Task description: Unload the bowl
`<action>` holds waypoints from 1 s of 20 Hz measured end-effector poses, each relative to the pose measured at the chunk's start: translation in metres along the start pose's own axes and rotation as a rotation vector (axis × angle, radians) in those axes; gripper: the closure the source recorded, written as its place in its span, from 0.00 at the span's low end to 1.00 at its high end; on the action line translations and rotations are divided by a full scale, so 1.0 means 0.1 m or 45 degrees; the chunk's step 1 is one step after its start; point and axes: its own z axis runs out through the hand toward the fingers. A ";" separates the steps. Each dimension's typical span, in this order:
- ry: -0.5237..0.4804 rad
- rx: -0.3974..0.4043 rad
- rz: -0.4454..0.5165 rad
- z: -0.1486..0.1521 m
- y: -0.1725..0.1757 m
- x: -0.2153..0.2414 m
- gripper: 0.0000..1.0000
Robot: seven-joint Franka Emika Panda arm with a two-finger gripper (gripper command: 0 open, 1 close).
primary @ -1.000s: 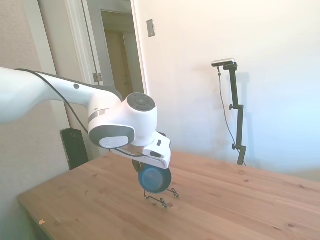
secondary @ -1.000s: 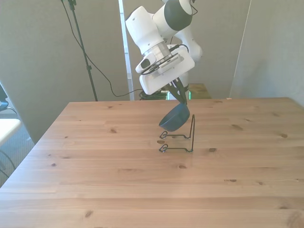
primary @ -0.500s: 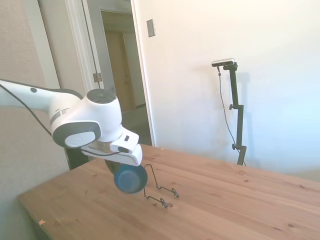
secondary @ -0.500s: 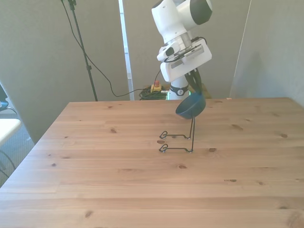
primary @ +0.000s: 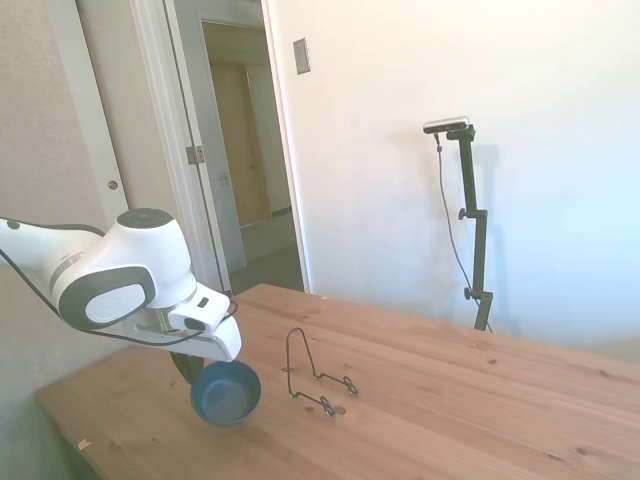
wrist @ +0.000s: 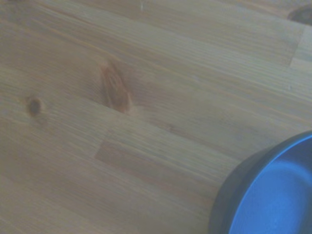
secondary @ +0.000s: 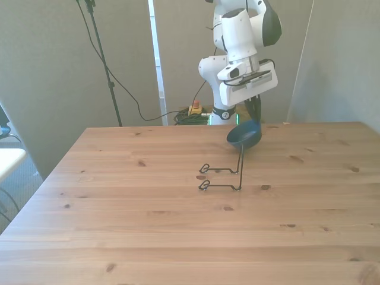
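Note:
The dark blue bowl (primary: 226, 393) hangs tilted just above the wooden table, held by its rim in my gripper (primary: 190, 368), which is shut on it. In the front view the bowl (secondary: 244, 136) sits behind the upright of the thin black wire rack (secondary: 222, 176), clear of it, with my gripper (secondary: 255, 116) above its rim. The rack (primary: 313, 377) stands bare in the side view, to the right of the bowl. In the wrist view a curved part of the bowl (wrist: 273, 195) shows close by over bare wood.
The wooden table (secondary: 148, 225) stretches wide around the rack. Its left corner in the side view lies well away from the bowl. A doorway (primary: 245, 150) opens behind the table.
My arm has carried the bowl off the wire rack, leftward and lower in the side view, toward the far edge in the front view. The rack now stands bare.

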 end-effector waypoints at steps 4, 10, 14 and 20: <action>-0.027 -0.109 0.044 0.19 0.00 -0.02 1.00; -0.038 -0.237 0.107 0.38 -0.07 0.05 1.00; -0.005 -0.308 0.177 0.38 -0.02 0.22 0.00; -0.016 -0.337 0.186 0.46 -0.03 0.27 0.00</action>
